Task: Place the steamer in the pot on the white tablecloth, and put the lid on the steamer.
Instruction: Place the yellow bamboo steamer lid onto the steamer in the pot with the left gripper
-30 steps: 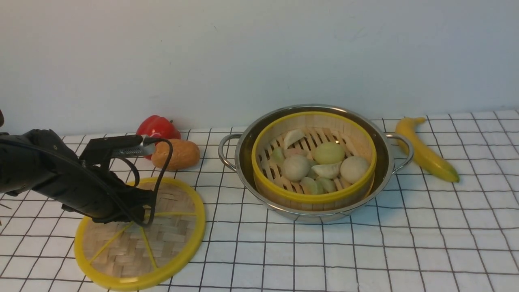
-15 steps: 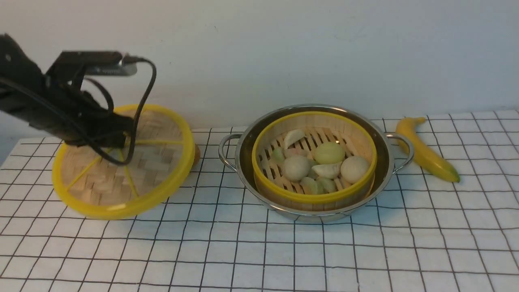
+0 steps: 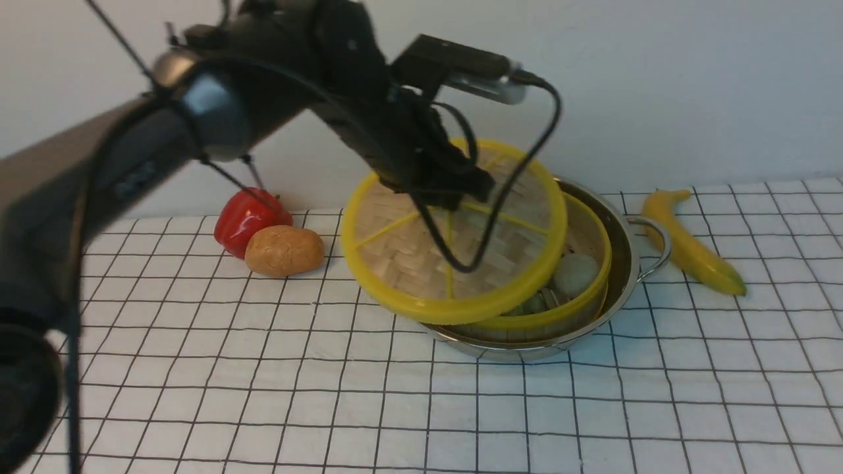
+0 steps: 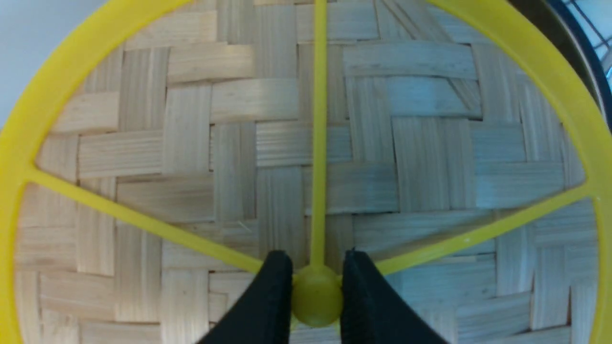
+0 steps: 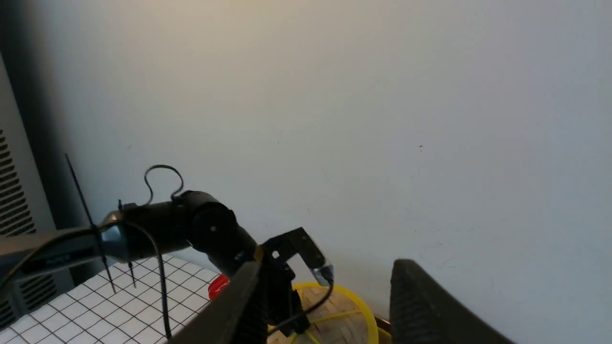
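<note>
My left gripper [image 3: 454, 191] is shut on the yellow centre knob [image 4: 316, 298] of the lid [image 3: 421, 263]. The woven disc hangs tilted over the left part of the pot [image 3: 622, 243], its lower edge toward the front. The steamer [image 3: 583, 289] sits inside the steel pot on the white tablecloth [image 3: 593, 408]; only its right rim and a round bun [image 3: 574, 273] show past the lid. In the left wrist view the lid [image 4: 420, 119] fills the picture, with the left gripper [image 4: 315, 255] clamped on either side of the knob. My right gripper [image 5: 330, 267] stands open and empty, raised toward the wall.
A banana [image 3: 691, 247] lies right of the pot, near its loop handle [image 3: 652, 247]. A red pepper [image 3: 247, 217] and a brown potato [image 3: 284, 250] sit at the back left. My left arm [image 3: 197, 125] reaches across from the left above them.
The left gripper lifted the lid off the cloth at the left and carried it right, to above the pot. The lid now covers most of the steamer. The pepper and potato show again.
</note>
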